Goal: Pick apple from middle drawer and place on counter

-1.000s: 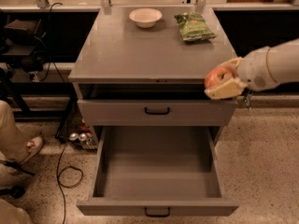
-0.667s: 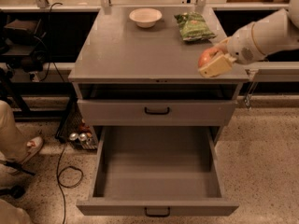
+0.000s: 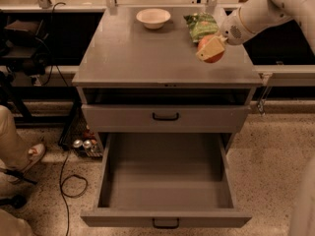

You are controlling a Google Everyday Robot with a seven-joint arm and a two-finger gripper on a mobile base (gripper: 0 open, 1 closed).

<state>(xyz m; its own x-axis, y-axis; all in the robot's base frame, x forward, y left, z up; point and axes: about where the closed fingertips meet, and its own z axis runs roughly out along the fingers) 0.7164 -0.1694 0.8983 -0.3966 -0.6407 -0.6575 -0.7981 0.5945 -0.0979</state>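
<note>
The pick looks done. The apple (image 3: 215,58) is out of the middle drawer (image 3: 165,181), whose tray stands pulled out and bare, well below the fingers (image 3: 208,48) and to their left. What is left is the placing: lowering the fruit onto the tabletop (image 3: 142,53) and letting go.

The fingers are closed around the apple. One cream-coloured finger lies across its front face, and red skin shows above and below that finger. The other finger is hidden behind the fruit. The apple therefore sits between the fingers and is held firmly, not merely beside them.

The fingers hang over the right part of the tabletop, back from its front edge. The apple's underside does not touch the surface but hovers above it. The green snack bag (image 3: 201,24) lies just beyond the fingers, and the white bowl (image 3: 153,17) is farther off to their left. The surface directly under the fingers appears free for a set-down.
</note>
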